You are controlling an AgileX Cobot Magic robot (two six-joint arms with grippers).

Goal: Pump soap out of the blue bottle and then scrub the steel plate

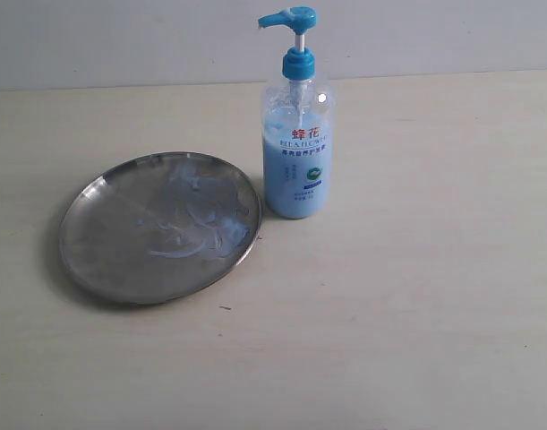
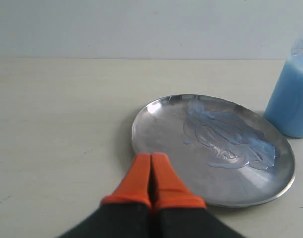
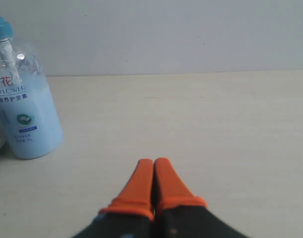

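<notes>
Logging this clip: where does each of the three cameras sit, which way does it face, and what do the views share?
Exterior: raised, looking down across the table at the steel plate, soap and blue bottle; no robot parts show.
Left wrist: low behind the left gripper, orange fingers shut, facing the plate.
Right wrist: low behind the shut right gripper, facing the bare table.
Shared: all three show the bottle; exterior and left wrist share the plate.

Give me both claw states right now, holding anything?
Left claw: closed, holding nothing.
Right claw: closed, holding nothing.
</notes>
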